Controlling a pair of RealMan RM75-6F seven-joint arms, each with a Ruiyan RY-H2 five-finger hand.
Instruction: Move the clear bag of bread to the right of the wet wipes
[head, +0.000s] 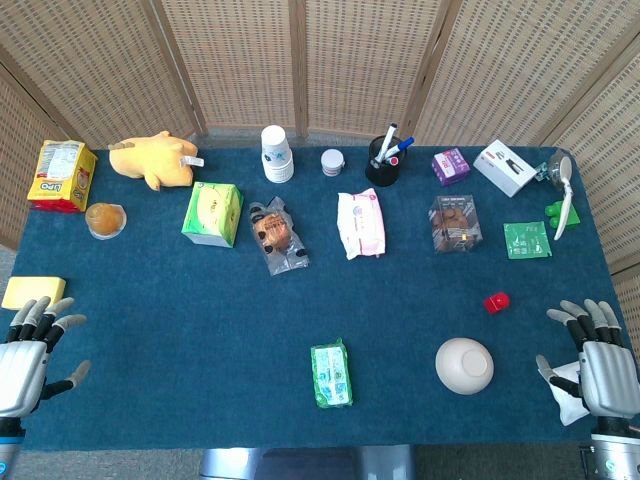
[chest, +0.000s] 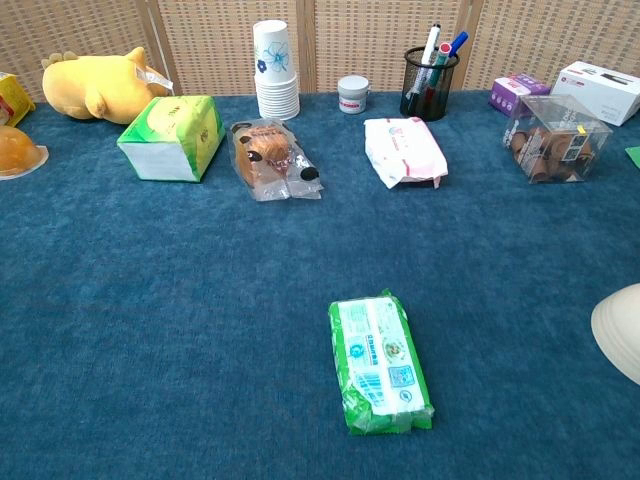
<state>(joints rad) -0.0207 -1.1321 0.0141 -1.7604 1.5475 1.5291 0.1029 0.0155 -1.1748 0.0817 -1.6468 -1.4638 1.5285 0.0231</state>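
Both hands, left (head: 30, 355) and right (head: 598, 360), rest spread and unladen, bread bag (head: 277, 236) far beyond them.

Blue-cloth table (head: 200, 330): green wipes pack (head: 331, 374), upturned bowl (head: 464, 365) between hands; bread bag (head: 277, 235), pink pack (head: 360, 223) far beyond both hands.

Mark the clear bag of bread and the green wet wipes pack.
clear bag of bread (head: 276, 232), head view, on the bread inside.
green wet wipes pack (chest: 379, 361), chest view, middle of its label.
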